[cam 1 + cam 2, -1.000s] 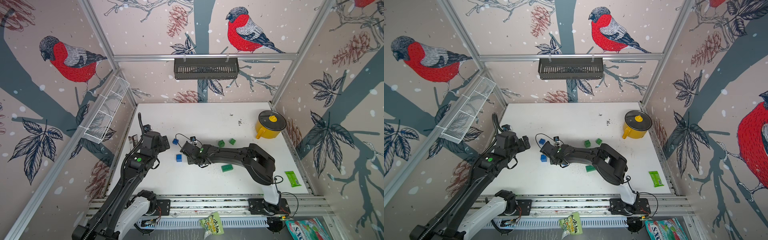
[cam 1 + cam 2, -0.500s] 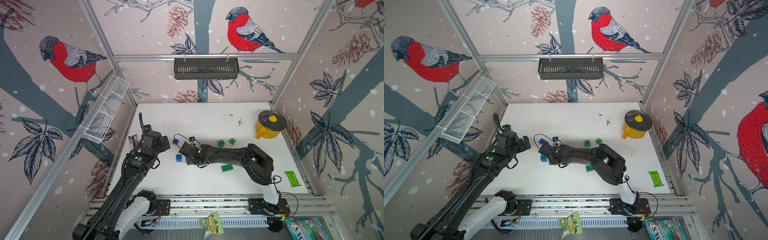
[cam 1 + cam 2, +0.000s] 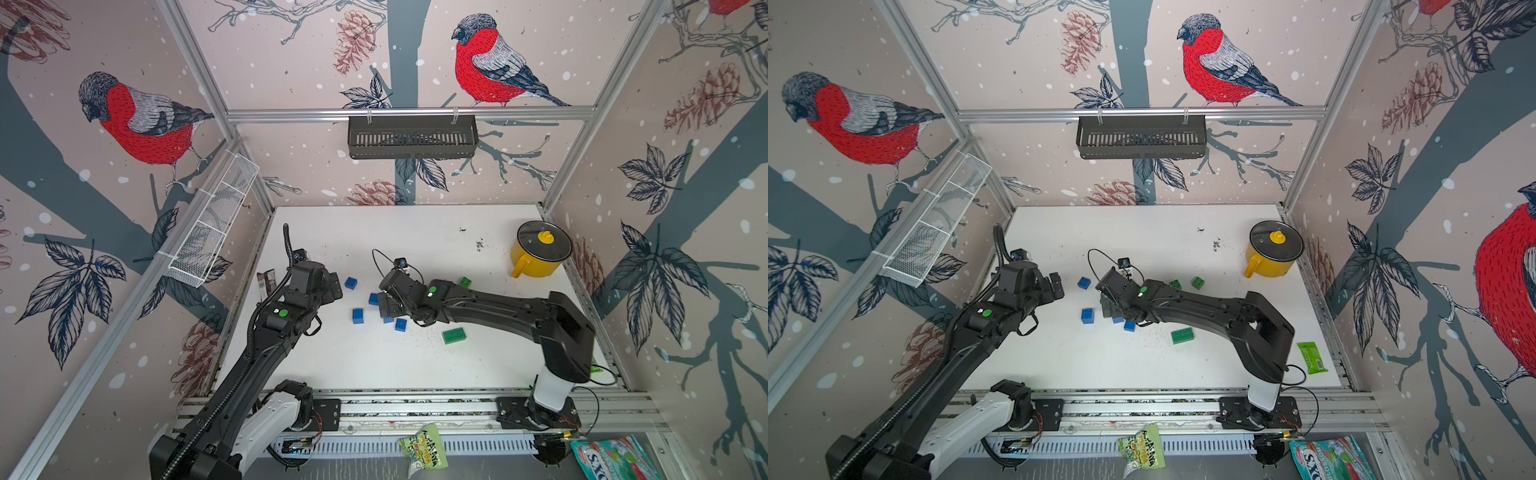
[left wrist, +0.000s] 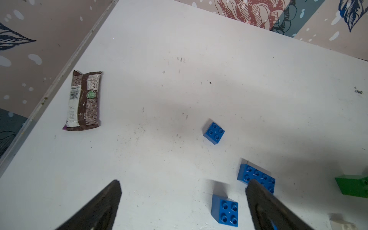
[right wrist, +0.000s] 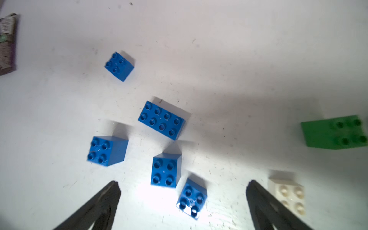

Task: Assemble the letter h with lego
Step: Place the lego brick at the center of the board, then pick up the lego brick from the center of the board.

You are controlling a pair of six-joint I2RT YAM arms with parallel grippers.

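- Nearest me, the long green studded plastic brick (image 3: 454, 335) lies flat on the white tabletop (image 3: 415, 365), apart from the blue ones.
- The right jaws stand spread wide, gripping nothing. A small blue studded cube (image 5: 191, 199) sits skewed between them, with a second blue cube (image 5: 164, 171) just beside it.
- Beyond those, the long blue studded brick (image 5: 161, 120) lies with its long axis slanted across the jaw line. My right arm is the nearer one.
- Farther off, the left jaws are spread and empty too.
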